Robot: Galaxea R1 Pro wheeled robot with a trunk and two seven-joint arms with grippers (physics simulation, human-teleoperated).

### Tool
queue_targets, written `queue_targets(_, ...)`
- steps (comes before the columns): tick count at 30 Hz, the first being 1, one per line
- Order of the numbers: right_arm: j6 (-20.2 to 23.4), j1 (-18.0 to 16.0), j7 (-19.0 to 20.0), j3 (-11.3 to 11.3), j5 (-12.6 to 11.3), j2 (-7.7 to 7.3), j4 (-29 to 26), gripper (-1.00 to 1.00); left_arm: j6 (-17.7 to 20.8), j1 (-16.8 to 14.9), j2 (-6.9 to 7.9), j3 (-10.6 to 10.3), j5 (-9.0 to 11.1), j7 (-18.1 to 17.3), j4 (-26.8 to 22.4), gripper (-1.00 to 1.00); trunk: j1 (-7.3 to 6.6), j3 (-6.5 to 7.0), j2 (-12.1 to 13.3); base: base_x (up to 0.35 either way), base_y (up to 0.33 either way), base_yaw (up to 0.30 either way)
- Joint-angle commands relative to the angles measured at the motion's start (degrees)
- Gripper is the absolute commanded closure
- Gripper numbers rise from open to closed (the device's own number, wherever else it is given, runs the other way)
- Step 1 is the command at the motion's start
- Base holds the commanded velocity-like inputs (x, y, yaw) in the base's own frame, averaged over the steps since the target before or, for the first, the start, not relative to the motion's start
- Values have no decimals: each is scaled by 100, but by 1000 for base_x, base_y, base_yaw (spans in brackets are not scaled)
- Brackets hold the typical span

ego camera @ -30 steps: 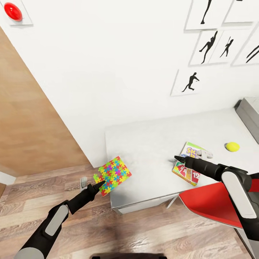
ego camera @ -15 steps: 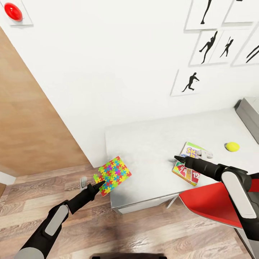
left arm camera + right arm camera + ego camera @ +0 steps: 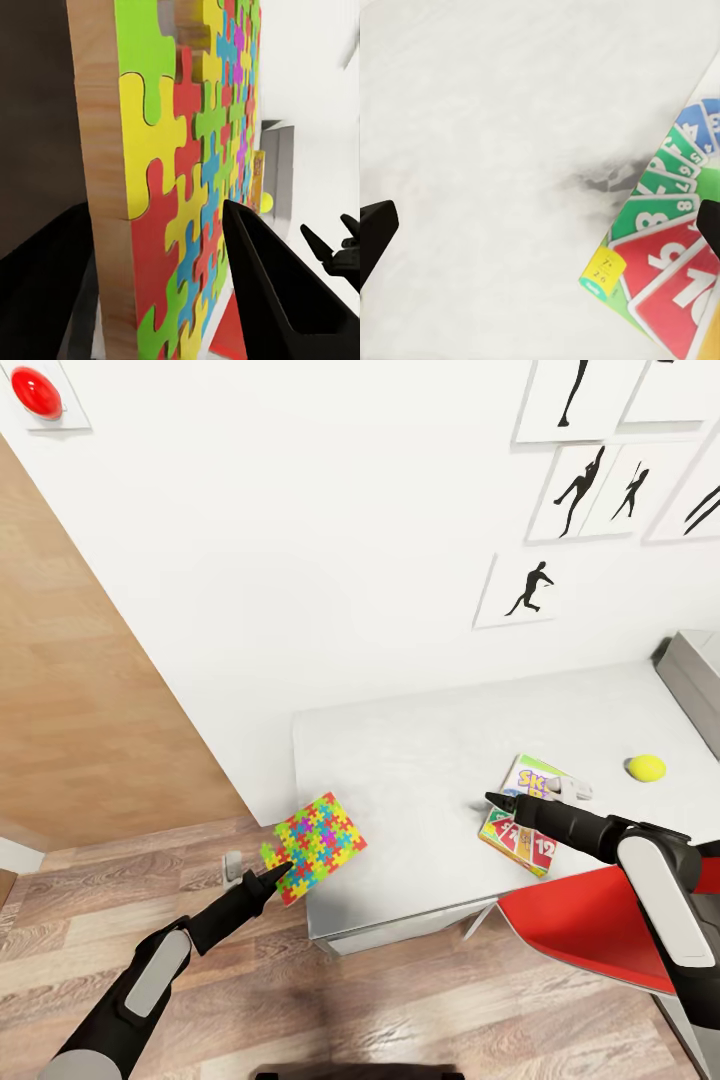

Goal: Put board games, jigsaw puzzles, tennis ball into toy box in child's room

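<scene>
Left gripper (image 3: 281, 873) clamps jigsaw puzzle (image 3: 318, 846) at table (image 3: 420, 750) corner.
Right gripper (image 3: 540, 232) spread wide above SKIP-BO box (image 3: 524, 826); tennis ball (image 3: 646, 767) well apart.

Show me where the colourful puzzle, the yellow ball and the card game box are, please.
jigsaw puzzle (image 3: 318, 844), head view: middle of its coloured face, at the table's corner.
tennis ball (image 3: 646, 767), head view: centre of the ball.
SKIP-BO board game (image 3: 522, 838), head view: its red printed lower part.
</scene>
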Motion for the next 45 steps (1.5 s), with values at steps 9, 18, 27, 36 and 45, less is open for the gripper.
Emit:
queue_targets(9, 24, -4, 71, -3, -62, -111, -6, -100, 25, 69, 16, -309, -126, -309, -516, 100, 3, -8, -9, 0, 0, 0)
queue_targets(18, 23, 36, 1129, -126, -63, -385, -6, -100, 39, 164, 3, -605, -221, -381, -975, 100, 3, -8, -9, 0, 0, 0)
queue_targets(27, 16, 187, 2063, -276, -58, -619, -6, -100, 46, 210, 10, -786, -244, -396, -1179, 100, 3, -8, -9, 0, 0, 0)
queue_targets(36, 15, 230, 2310, -423, -57, -671, -6, -100, 59, 231, 15, -826, -249, -396, -1225, 100, 3, -8, -9, 0, 0, 0)
queue_targets(45, 15, 239, 2363, -455, -57, -681, -6, -100, 68, 255, 31, -833, -251, -391, -1235, 100, 3, -8, -9, 0, 0, 0)
